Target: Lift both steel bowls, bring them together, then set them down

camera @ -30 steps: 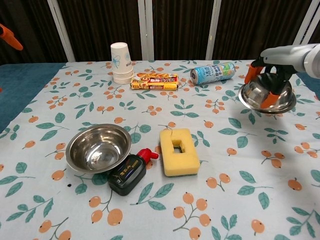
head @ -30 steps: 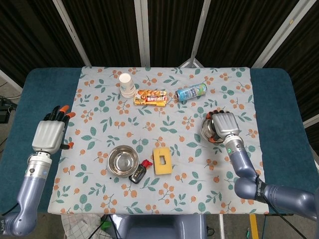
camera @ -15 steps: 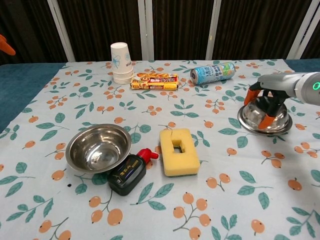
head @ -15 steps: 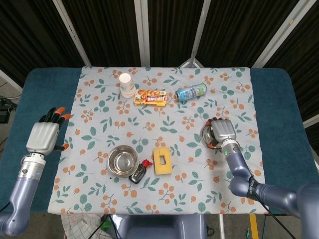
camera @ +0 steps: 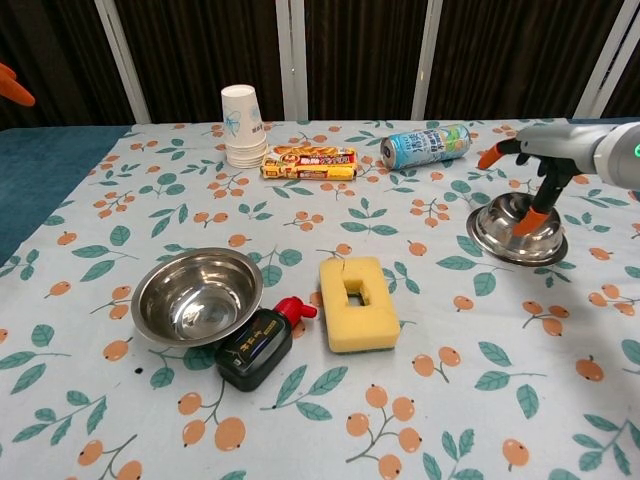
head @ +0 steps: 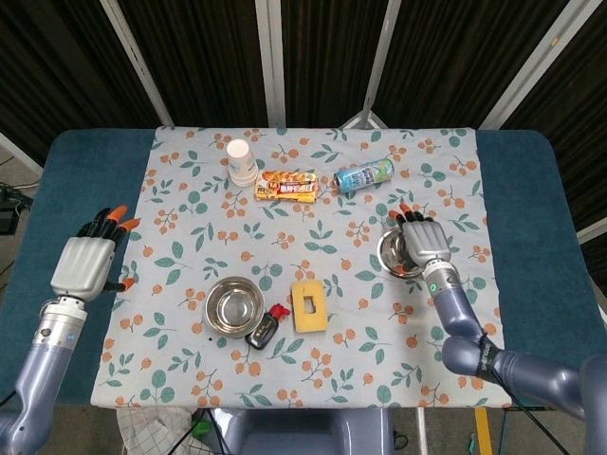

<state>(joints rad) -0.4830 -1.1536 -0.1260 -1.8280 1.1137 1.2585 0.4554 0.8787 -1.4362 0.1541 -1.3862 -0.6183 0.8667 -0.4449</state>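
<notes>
One steel bowl (head: 234, 306) (camera: 197, 296) sits upright on the floral cloth at front left, untouched. The other steel bowl (head: 392, 254) (camera: 517, 232) rests on the cloth at the right. My right hand (head: 424, 242) (camera: 552, 150) hovers over its far right rim with fingers spread; one orange-tipped finger (camera: 527, 218) reaches down over the outside of the upside-down bowl, and nothing is gripped. My left hand (head: 85, 264) is held open over the blue table edge, left of the cloth and well away from the left bowl. In the chest view only an orange fingertip (camera: 10, 85) of it shows.
A black bottle with a red cap (head: 264, 328) (camera: 258, 342) lies against the left bowl, with a yellow sponge (head: 308, 306) (camera: 356, 303) beside it. Stacked paper cups (head: 242, 162), a snack packet (head: 287, 186) and a lying can (head: 365, 175) line the back.
My right hand brought its bowl down from the air onto the cloth and spread its fingers off it. My left hand shifted slightly, staying open.
</notes>
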